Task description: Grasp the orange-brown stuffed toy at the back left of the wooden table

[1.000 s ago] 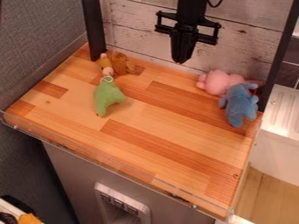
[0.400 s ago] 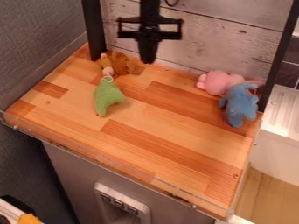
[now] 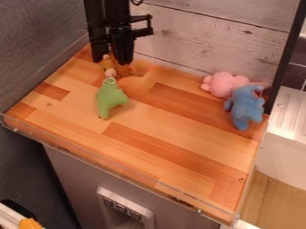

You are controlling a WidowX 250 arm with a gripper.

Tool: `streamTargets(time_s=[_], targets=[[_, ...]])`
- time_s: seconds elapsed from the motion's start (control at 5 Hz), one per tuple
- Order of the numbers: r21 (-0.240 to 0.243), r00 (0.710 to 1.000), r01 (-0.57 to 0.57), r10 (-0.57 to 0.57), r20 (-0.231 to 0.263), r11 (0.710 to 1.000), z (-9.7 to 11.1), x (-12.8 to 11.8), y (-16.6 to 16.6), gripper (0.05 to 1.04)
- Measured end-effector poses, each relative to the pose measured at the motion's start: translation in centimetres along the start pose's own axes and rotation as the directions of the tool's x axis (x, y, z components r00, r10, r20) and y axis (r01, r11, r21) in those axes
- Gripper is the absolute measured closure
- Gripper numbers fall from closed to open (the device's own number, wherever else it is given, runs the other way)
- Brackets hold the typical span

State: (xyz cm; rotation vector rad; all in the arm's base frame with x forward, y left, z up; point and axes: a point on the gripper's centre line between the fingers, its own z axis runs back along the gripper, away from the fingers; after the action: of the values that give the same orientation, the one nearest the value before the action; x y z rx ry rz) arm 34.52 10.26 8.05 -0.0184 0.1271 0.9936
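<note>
The gripper (image 3: 124, 59) hangs at the upper left of the camera view, beside the black post. It is low over the brown plush toy (image 3: 124, 70) and partly hides it; whether they touch I cannot tell. Just left of the brown toy is a small orange-yellow toy (image 3: 107, 62) with a pale part below. A green plush toy (image 3: 110, 99) with a light ring at its top lies in front of them. Toward the right, a pink plush toy (image 3: 222, 84) rests against the back, with a blue plush toy (image 3: 245, 108) in front of it.
The wooden tabletop (image 3: 161, 141) has a low transparent rim along its front. Black posts (image 3: 286, 53) stand at both back corners, with a whitewashed plank wall (image 3: 209, 40) between them. A grey wall is at left, and a white ribbed surface (image 3: 290, 112) at right.
The arm and gripper have moved left along the back, from right of centre to above the brown toy, which they now partly cover. The toys look unmoved.
</note>
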Motion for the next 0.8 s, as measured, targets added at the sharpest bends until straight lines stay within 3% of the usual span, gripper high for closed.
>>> streamTargets(time_s=[0.2,0.4,0.6,0.8], targets=[[-0.023,0.985,-0.17,0.171,0.01,0.985,1.0,0.8,0.0,0.822],[-0.039,0.975,-0.22,0.221,0.02,0.975,1.6,2.3,-0.3,0.548],[-0.046,0.987,-0.157,0.158,0.023,0.987,1.5,3.4,-1.1,0.246],[-0.033,1.0,-0.006,0.006,0.021,0.999,-0.1,4.1,-1.6,0.077]])
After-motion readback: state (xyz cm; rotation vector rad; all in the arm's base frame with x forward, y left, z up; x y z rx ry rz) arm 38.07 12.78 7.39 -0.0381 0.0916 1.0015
